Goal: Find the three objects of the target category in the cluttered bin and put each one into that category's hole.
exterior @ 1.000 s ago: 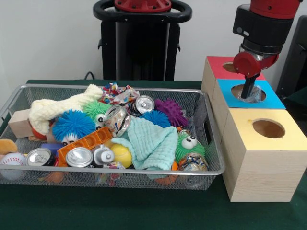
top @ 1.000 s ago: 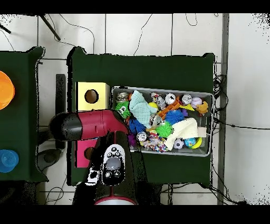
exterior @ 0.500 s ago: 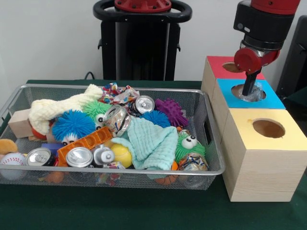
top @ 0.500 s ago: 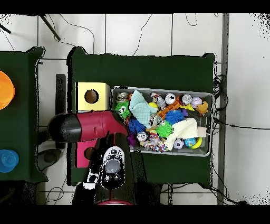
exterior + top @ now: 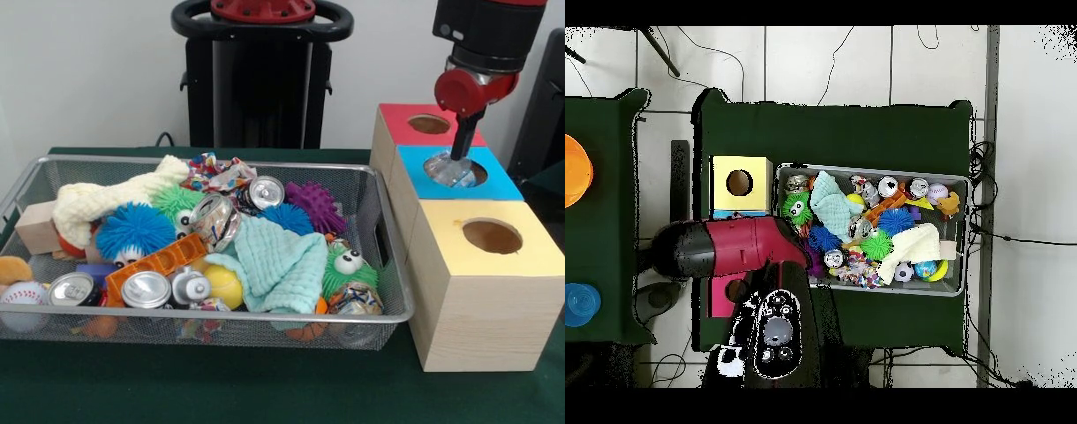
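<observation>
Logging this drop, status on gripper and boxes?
Gripper above blue box, at its hole; finger state unreadable. Clear crumpled item sits in that hole. Wire bin full of clutter. Nothing blocking.

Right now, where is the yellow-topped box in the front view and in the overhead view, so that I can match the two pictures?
Front view: the yellow-topped box is at the lower right, just right of the wire bin.
Overhead view: the box is left of centre, just left of the bin.
Shared landmark: the bin's short end with the green googly-eyed toy faces the box.
</observation>
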`<state>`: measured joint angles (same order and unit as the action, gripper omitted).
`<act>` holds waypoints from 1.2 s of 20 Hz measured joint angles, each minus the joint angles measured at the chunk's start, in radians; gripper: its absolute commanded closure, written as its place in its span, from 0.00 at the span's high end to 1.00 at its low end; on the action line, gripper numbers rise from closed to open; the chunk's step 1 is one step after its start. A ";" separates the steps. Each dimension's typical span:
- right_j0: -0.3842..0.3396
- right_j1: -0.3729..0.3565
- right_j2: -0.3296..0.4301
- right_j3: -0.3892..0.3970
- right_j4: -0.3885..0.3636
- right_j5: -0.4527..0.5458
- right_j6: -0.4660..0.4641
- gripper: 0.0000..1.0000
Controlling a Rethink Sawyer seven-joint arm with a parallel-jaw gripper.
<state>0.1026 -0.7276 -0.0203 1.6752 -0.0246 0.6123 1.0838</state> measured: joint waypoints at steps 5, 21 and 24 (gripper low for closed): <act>-0.020 -0.055 0.011 0.050 0.000 0.000 0.000 0.00; -0.152 -0.102 0.048 0.147 -0.091 -0.092 0.000 0.00; -0.187 -0.102 0.066 0.165 -0.117 -0.114 0.000 0.00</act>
<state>-0.0844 -0.8293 0.0461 1.8403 -0.1418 0.4983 1.0840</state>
